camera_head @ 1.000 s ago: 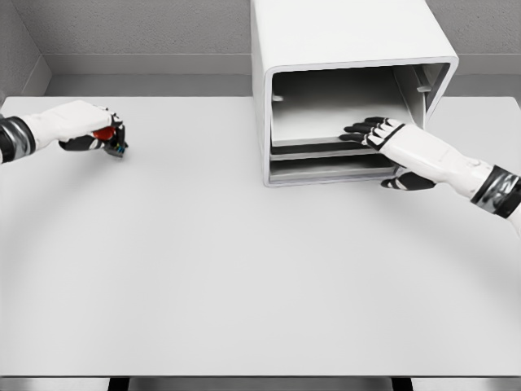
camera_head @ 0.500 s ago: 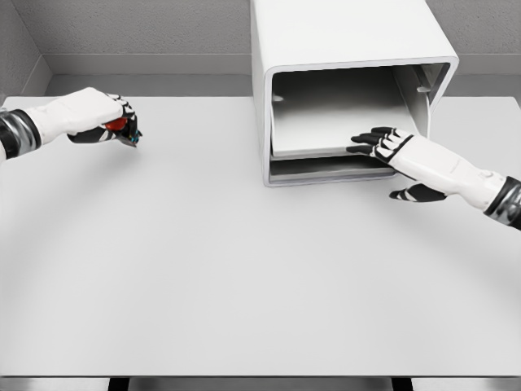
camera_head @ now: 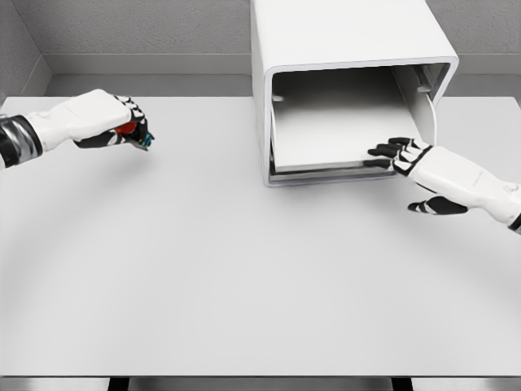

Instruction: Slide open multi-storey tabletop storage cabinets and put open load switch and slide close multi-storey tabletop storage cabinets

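Observation:
A white storage cabinet (camera_head: 342, 41) stands at the back of the table, right of the middle, its front open. Its upper tray (camera_head: 342, 134) is slid out to the cabinet's front edge. My right hand (camera_head: 399, 153) rests with spread black fingers on the tray's front right corner. Far to the left, my left hand (camera_head: 122, 126) is lifted off the table and curled around the load switch (camera_head: 130, 130), a small red and black part with a teal tip showing.
The white table (camera_head: 244, 269) stretches wide in front of the cabinet. A lower tray (camera_head: 326, 173) stays pushed in beneath the upper one. A grey wall (camera_head: 146, 32) runs behind the table.
The upper tray has slid forward as my right hand drew back toward me. My left hand has carried the load switch a little to the right.

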You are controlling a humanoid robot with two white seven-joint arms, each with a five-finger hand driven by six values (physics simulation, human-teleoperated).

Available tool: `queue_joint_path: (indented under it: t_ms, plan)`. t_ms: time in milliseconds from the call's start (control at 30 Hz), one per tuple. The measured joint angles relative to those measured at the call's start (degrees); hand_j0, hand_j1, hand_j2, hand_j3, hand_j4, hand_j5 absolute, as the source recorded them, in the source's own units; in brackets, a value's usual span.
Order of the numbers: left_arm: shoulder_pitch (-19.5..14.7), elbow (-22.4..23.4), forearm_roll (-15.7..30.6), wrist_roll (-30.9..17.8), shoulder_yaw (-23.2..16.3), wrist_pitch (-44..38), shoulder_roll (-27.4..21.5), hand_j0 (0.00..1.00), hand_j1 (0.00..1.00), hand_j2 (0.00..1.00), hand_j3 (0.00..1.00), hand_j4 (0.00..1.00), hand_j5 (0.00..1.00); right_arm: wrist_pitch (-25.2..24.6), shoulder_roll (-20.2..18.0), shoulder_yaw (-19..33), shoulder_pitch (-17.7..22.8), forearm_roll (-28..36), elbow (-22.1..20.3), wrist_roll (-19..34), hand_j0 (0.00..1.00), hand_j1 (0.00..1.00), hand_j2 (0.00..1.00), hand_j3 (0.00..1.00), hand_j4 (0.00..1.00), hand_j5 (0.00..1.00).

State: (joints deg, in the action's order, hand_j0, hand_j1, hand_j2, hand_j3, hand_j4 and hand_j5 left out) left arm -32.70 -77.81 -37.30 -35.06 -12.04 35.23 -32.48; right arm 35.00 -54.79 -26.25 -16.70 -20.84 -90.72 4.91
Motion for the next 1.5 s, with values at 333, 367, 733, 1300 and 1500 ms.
queue_joint_path:
  t_ms: [333, 367, 733, 1300, 1500]
  plan:
    - [3.4, -6.7, 2.2, 0.0, 1.8, 0.0, -0.9, 0.39, 0.39, 0.39, 0.39, 0.39, 0.39, 0.0, -2.0, 5.0, 5.2, 0.0, -3.4, 0.3, 0.99, 0.99, 0.99, 0.99, 0.99, 0.99]
    - [3.4, -7.2, 2.4, 0.0, 1.9, 0.0, -1.0, 0.39, 0.39, 0.39, 0.39, 0.39, 0.39, 0.0, -2.1, 5.4, 5.2, 0.0, -3.5, 0.3, 0.99, 0.99, 0.99, 0.99, 0.99, 0.99]
    - [5.2, -12.4, 4.1, 0.0, 2.8, 0.0, -1.2, 0.39, 0.39, 0.39, 0.39, 0.39, 0.39, 0.1, -3.0, 16.1, 10.3, 5.3, -3.9, 0.7, 0.79, 0.79, 0.79, 0.79, 0.79, 0.79]
    - [6.6, -20.4, 6.1, 0.0, 2.7, 0.0, -0.7, 0.39, 0.39, 0.39, 0.39, 0.39, 0.39, 0.0, -3.4, 21.5, 10.3, 9.0, 0.6, 0.8, 0.65, 0.65, 0.65, 0.65, 0.65, 0.65]
    - [6.5, -22.2, 6.1, 0.0, 2.6, 0.0, -0.1, 0.39, 0.39, 0.39, 0.39, 0.39, 0.39, 0.0, -3.5, 22.0, 10.4, 8.2, 6.6, 0.9, 0.65, 0.65, 0.65, 0.65, 0.65, 0.65]
